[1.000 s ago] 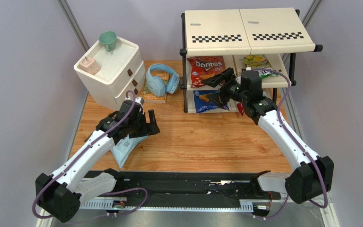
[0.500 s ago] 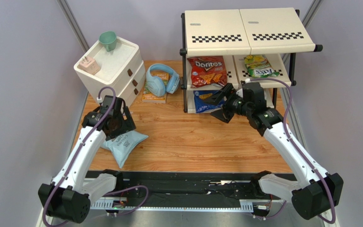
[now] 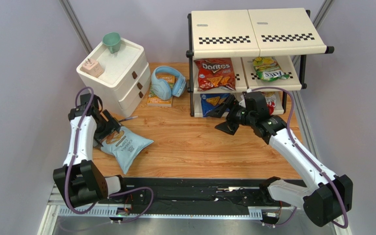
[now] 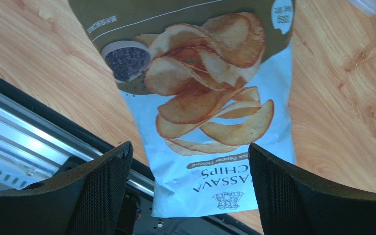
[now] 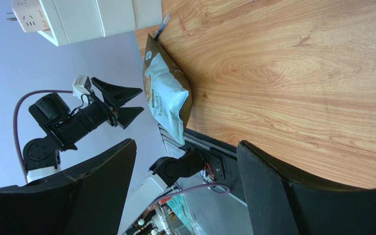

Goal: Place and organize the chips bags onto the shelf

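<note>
The pale-blue cassava bag (image 3: 127, 147) with a brown top lies flat on the table at the left; it also shows in the left wrist view (image 4: 209, 112) and the right wrist view (image 5: 168, 93). My left gripper (image 3: 107, 128) is open and empty, above the bag. My right gripper (image 3: 223, 117) is open and empty in front of the shelf (image 3: 258, 32). Red Doritos (image 3: 214, 73) and the green-yellow bag (image 3: 268, 68) lie on the middle tier. Blue Doritos (image 3: 213, 103) lies on the bottom tier. The white-and-red bag (image 3: 272, 100) is partly hidden behind my right arm.
A white two-drawer cabinet (image 3: 114, 73) stands at the back left with a green cup (image 3: 112, 41) and a pink adapter (image 3: 93, 67) on it. Blue headphones (image 3: 165, 85) lie on an orange book (image 3: 159, 100). A pen (image 3: 128, 118) lies near the cabinet. A black rail (image 3: 190, 191) runs along the near edge.
My left gripper has moved to the left above the cassava bag; the bag still lies flat. My right gripper has pulled out of the shelf toward the table's middle.
</note>
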### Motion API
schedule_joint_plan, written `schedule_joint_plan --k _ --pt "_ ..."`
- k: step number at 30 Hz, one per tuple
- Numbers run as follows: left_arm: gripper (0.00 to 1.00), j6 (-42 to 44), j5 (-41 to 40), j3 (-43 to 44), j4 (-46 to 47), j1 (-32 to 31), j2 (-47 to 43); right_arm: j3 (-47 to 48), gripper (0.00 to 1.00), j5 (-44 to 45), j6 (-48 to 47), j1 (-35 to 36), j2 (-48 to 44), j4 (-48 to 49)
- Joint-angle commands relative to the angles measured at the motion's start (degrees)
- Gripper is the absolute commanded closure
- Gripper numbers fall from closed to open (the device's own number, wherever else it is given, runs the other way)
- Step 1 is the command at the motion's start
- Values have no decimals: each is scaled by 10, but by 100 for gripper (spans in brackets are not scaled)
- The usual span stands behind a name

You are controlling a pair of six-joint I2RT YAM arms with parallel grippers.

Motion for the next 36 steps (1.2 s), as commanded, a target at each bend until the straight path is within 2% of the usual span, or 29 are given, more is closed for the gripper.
schedule_joint_plan --k 1,6,10,17,21,25,27,31,36 --pt "9 -29 8 -27 4 40 -47 -1 18 -14 -11 -7 -19 16" --pt "8 -22 3 -28 16 97 -58 -3 19 -26 -8 -25 -29 0" --pt "8 -8 -26 -23 40 118 -16 -2 19 -31 -20 -40 -52 -17" --pt "2 5 25 0 71 128 123 -29 20 -55 -31 -90 -67 -28" --pt "2 14 50 -21 100 127 128 -40 21 -69 -28 -113 -62 -28" --pt "4 20 111 -56 109 122 107 -39 21 -74 -36 -119 -48 -27" --pt "5 22 120 -78 109 109 89 -36 21 -81 -36 -120 -36 -26" --pt "5 16 102 -75 105 28 72 -34 22 -78 -34 -119 -31 -23" --pt "4 6 102 -46 91 -85 107 -34 22 -87 -38 -119 -24 -24"
